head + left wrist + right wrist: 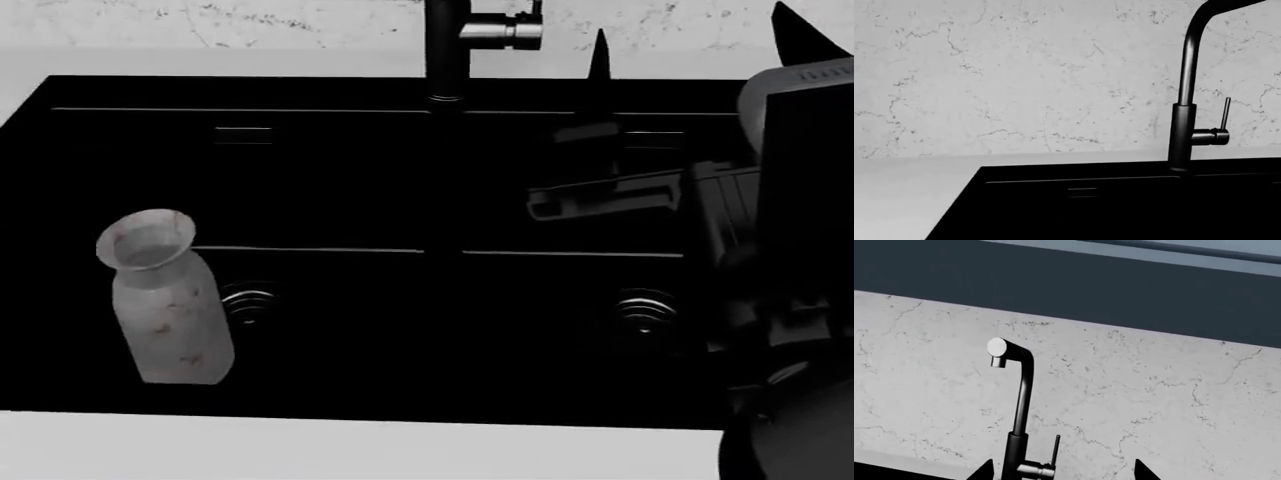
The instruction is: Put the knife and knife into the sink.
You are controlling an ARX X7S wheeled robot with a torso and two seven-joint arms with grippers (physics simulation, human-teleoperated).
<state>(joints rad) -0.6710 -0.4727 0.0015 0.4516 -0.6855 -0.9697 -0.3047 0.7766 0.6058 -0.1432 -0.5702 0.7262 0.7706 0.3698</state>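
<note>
The matte-black sink (334, 180) fills the head view, with its faucet (447, 50) at the back middle. I can make out neither knife in any view; black shapes merge with the black basin. My right gripper (694, 30) is raised over the right basin, open, with its two pointed fingertips (599, 42) wide apart and aimed at the back wall. In the right wrist view the right gripper (1064, 471) frames the faucet (1021, 405) and holds nothing. The left wrist view faces the sink (1121, 210) and faucet (1184, 130); my left gripper's fingers cannot be told apart from the black.
A pale speckled vase (167, 300) stands upright in the left basin beside a round drain (247, 303). A second drain (645, 312) lies in the right basin. Pale counter (334, 445) runs along the front, and a marbled wall (1021, 75) rises behind.
</note>
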